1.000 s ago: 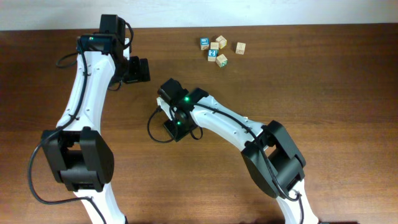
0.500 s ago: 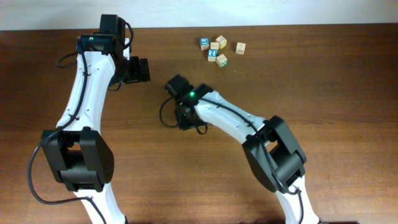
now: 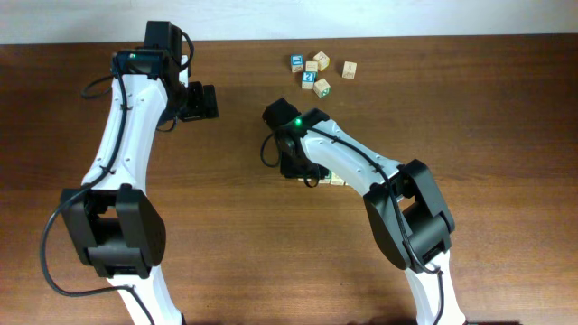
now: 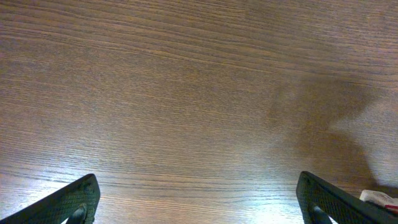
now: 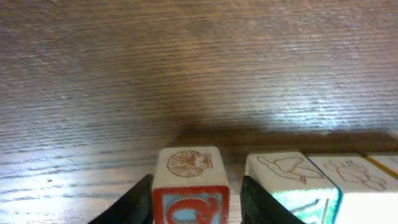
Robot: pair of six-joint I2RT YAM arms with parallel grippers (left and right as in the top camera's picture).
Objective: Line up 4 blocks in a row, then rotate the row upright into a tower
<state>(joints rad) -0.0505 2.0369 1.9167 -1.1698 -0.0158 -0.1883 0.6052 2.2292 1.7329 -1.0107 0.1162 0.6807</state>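
Note:
In the right wrist view a light-wood block with a red printed face and a shell drawing on top stands between my right gripper's jaws. The left finger lies against it and a thin gap shows at the right finger, so the gripper is open. To its right runs a row: a green-faced block, then two more blocks cut by the frame edge. From overhead only a bit of the row peeks out beside the right gripper. My left gripper hangs wide open over bare wood.
A loose cluster of several small cubes, some blue-faced, lies at the back of the brown wooden table. The right arm stretches across the middle and covers most of the row of blocks.
My right wrist has swung to the right and turned, and its jaws have widened slightly round the red block. The left arm has stayed still.

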